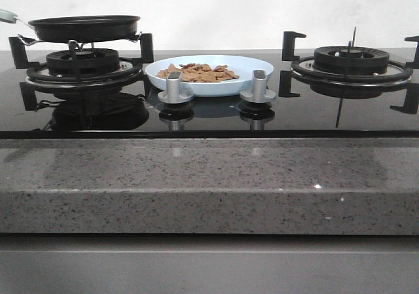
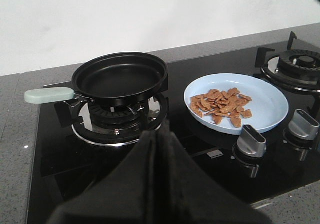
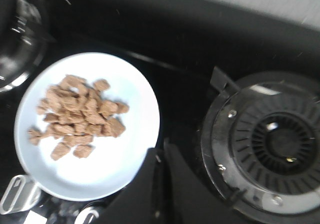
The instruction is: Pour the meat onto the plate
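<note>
The pale-blue plate sits on the black hob between the two burners, with the heap of light-brown meat on it. The plate and meat also show in the left wrist view, and the plate and meat in the right wrist view. The black frying pan rests empty on the left burner; its pale-green handle points outward. My left gripper is shut and empty, pulled back from the pan. My right gripper is shut and empty, above the plate's rim. Neither gripper shows in the front view.
The right burner with black pan supports stands at the right. Two metal control knobs stand in front of the plate. A grey speckled stone counter edge runs along the front.
</note>
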Robot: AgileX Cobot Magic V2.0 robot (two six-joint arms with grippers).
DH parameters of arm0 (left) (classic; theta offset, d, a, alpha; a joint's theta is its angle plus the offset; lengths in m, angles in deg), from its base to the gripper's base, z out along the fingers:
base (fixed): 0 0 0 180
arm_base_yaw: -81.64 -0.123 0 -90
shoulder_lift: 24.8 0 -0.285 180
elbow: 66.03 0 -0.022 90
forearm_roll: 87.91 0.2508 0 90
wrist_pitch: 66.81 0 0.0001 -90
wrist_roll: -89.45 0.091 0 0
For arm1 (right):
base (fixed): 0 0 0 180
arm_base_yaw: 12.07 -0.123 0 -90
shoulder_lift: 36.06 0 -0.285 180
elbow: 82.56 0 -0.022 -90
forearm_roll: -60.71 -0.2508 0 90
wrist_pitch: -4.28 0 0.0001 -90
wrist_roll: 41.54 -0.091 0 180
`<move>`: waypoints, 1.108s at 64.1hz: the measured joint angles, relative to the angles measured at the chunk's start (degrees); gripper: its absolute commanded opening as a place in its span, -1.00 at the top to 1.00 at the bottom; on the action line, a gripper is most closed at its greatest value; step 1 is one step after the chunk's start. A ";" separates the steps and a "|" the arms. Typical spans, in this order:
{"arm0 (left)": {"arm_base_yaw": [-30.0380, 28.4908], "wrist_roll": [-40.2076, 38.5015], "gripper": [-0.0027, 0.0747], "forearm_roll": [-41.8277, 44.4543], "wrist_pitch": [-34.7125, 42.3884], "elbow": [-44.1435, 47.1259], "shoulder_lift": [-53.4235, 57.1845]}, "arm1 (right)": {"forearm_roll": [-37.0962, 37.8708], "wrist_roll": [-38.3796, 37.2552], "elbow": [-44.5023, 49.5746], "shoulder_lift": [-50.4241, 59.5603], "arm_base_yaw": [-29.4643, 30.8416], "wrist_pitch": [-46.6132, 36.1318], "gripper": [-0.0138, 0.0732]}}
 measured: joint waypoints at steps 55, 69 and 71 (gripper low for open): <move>0.00 0.00 0.98 0.00 0.00 0.00 0.00 | 2.25 0.51 79.82 63.71 0.00 -34.05 0.82; 0.00 0.00 0.98 -0.07 0.00 0.00 0.00 | 2.25 0.51 88.81 76.48 0.00 -38.14 0.82; 0.00 0.00 0.98 -0.07 0.00 0.00 0.00 | 2.25 0.51 89.61 77.64 0.00 -38.73 0.82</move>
